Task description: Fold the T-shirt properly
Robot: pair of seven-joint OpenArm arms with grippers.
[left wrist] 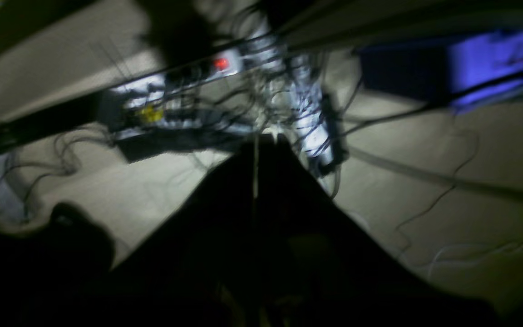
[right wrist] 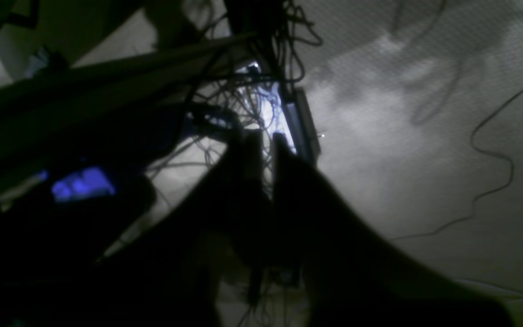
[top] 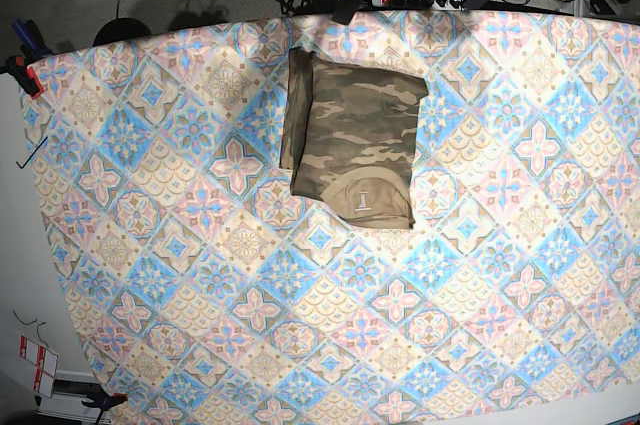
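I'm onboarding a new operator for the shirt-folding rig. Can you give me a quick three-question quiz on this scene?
1. True or false: the T-shirt lies spread out flat with both sleeves extended.
2. Multiple choice: where on the tablecloth does the shirt lie in the base view? A) near the top edge, about centre B) bottom left corner C) far right edge
3. Fill in: the left hand and the right hand are off the table, and neither holds ____.

Key
1. False: it is folded into a compact rectangle, neck label showing.
2. A
3. the shirt
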